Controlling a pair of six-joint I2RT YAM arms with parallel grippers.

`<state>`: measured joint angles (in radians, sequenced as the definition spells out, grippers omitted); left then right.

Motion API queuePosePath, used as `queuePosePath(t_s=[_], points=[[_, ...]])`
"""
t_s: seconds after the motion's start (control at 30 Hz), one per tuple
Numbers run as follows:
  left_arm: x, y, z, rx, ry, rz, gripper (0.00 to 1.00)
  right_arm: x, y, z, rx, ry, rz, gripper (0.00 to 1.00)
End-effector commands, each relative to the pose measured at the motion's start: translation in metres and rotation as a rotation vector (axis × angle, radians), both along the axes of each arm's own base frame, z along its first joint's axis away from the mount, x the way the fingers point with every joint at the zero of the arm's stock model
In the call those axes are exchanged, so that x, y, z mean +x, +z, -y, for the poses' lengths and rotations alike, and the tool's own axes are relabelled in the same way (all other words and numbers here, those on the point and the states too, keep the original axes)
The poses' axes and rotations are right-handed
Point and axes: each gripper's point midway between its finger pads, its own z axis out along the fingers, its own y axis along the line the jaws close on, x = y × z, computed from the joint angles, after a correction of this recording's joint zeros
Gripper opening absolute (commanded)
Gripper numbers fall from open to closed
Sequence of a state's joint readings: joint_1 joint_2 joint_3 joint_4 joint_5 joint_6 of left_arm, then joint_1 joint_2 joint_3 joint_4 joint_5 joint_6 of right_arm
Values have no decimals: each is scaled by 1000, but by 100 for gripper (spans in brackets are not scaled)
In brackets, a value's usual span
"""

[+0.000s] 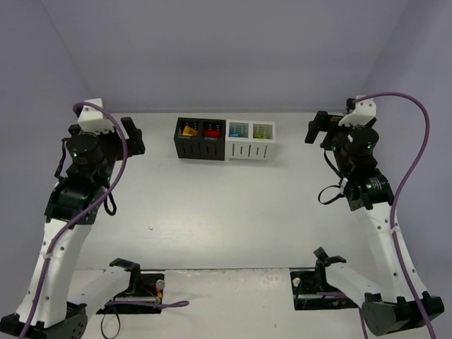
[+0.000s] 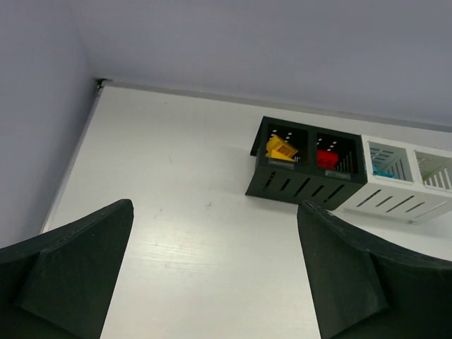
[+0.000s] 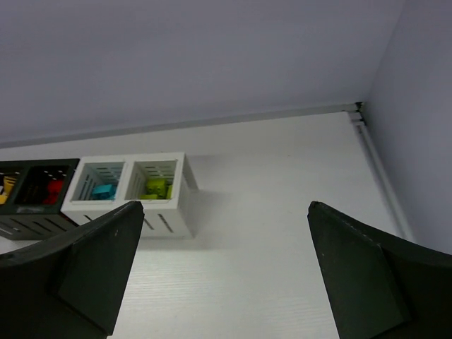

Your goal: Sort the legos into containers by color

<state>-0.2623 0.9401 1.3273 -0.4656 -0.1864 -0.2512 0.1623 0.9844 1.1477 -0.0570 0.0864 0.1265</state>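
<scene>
Jaws of left gripper [image 2: 215, 282] and right gripper [image 3: 226, 275]: wide apart, empty. Far centre, the containers [image 1: 224, 150] hold the legos [image 1: 211, 130], one colour per bin: yellow-orange, red, teal, green; we see none loose. We judge sorting done; best to scan for strays without nudging the row

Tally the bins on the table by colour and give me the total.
Black bins: 2
White bins: 2
Total: 4 bins
</scene>
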Motion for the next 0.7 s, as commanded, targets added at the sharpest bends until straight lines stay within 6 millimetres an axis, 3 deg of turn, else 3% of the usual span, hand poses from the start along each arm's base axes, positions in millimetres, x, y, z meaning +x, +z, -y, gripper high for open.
queuePosePath(t_s=[0.0, 0.23, 0.67], points=[[-16, -22, -16, 31, 70, -89, 92, -9, 26, 26, -104, -95, 59, 100], [-29, -23, -22, 42, 78, -89, 92, -18, 37, 25, -98, -83, 93, 100], [-26, -17, -16, 31, 48, -83, 92, -18, 40, 26, -103, -89, 100, 100]])
